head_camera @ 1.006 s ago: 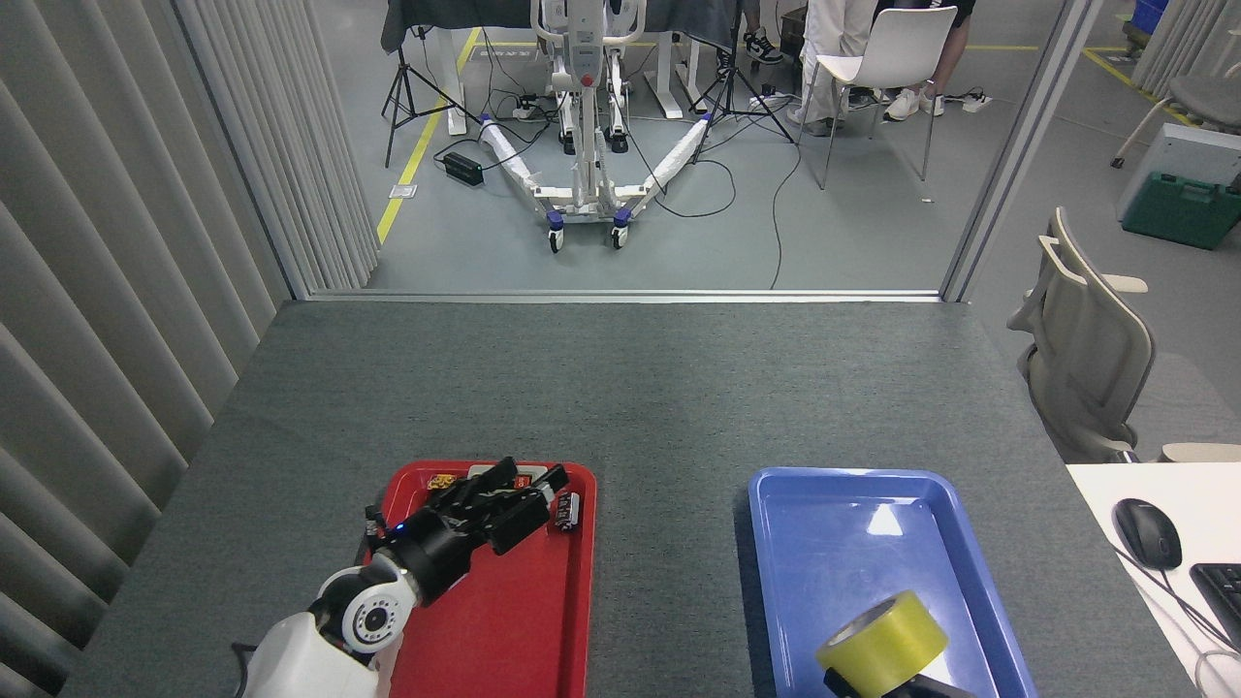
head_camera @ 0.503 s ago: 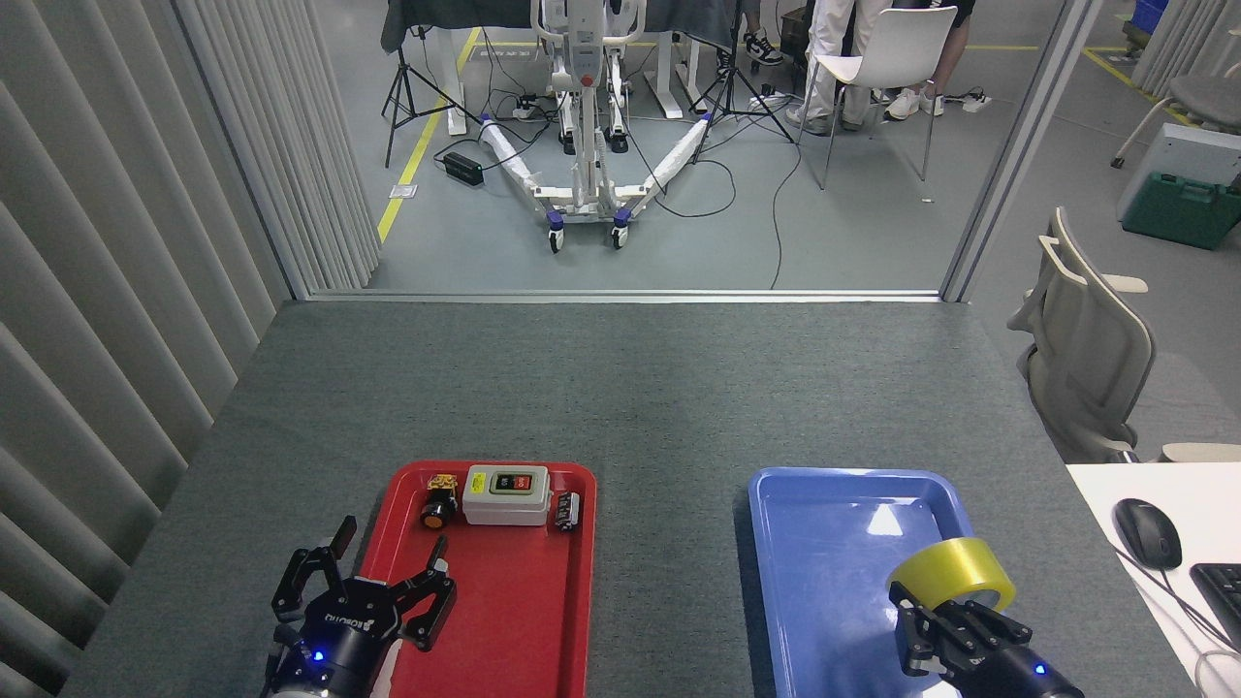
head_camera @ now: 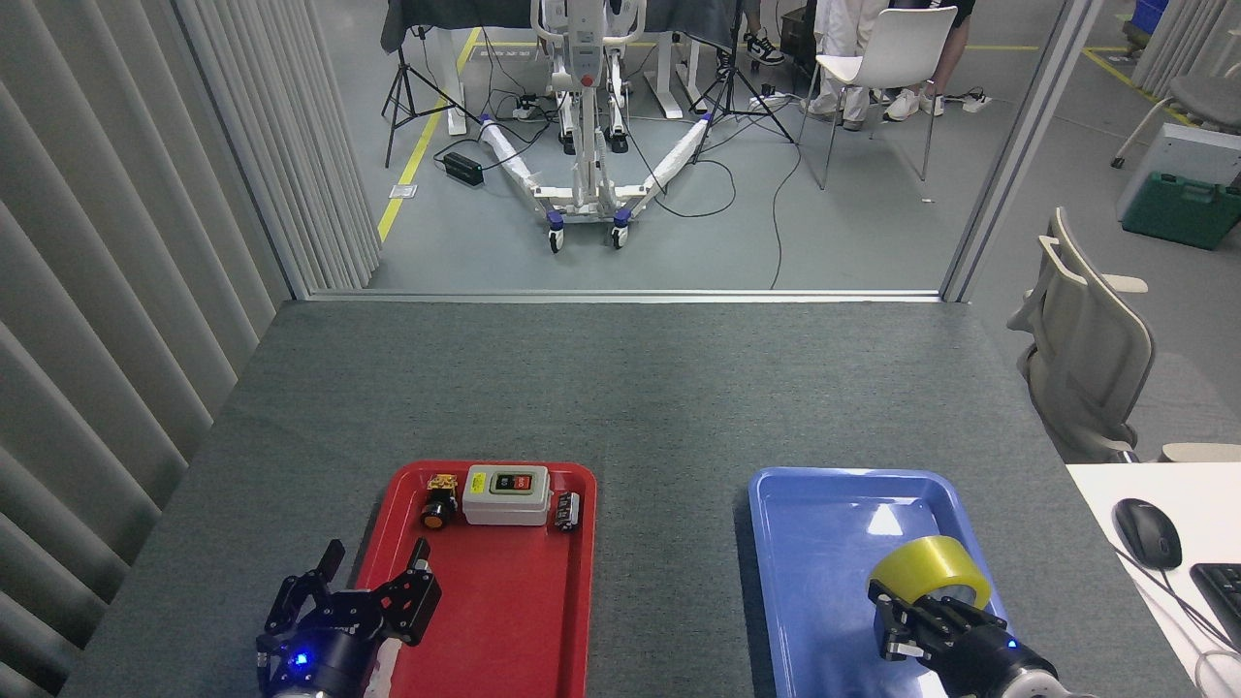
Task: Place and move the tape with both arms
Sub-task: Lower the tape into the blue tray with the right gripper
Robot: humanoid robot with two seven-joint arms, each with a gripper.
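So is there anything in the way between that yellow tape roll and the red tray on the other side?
Nothing visible. The tape sits at the right gripper over the blue tray. Between it and the red tray lies only bare grey table. The left gripper hovers open at the red tray's left edge.

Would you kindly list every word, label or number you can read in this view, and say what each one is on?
None can be read for certain.
Left hand: marking on its black body, too dark and small to read.
Grey switch box in the red tray: dark face panel with green and red spots, too small.
Tape in the right hand: no print visible.
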